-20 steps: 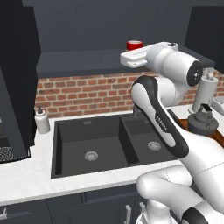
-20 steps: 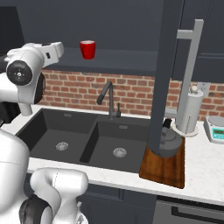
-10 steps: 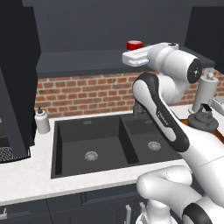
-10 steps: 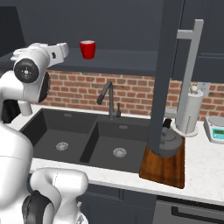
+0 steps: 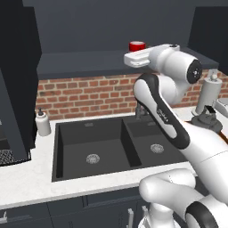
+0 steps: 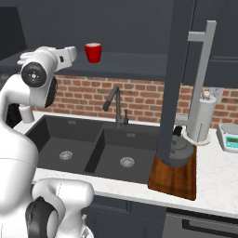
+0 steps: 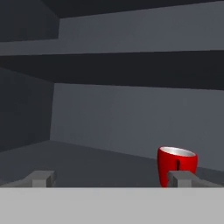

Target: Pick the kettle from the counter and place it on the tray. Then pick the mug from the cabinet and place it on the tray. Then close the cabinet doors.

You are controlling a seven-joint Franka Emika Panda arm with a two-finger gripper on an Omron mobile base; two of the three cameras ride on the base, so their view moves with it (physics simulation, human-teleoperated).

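Hand view: wide-open tool (image 7: 111,178) has advanced nearer the mug (image 7: 176,165).

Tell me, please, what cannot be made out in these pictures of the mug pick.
- Kettle: right base view, the open cabinet door covers its left side; left base view, the arm hides its lower part.
- Tray: far end under the kettle.
- Mug: hand view, the right fingertip overlaps its base.
- Gripper: hand view, just the tips show, apart.
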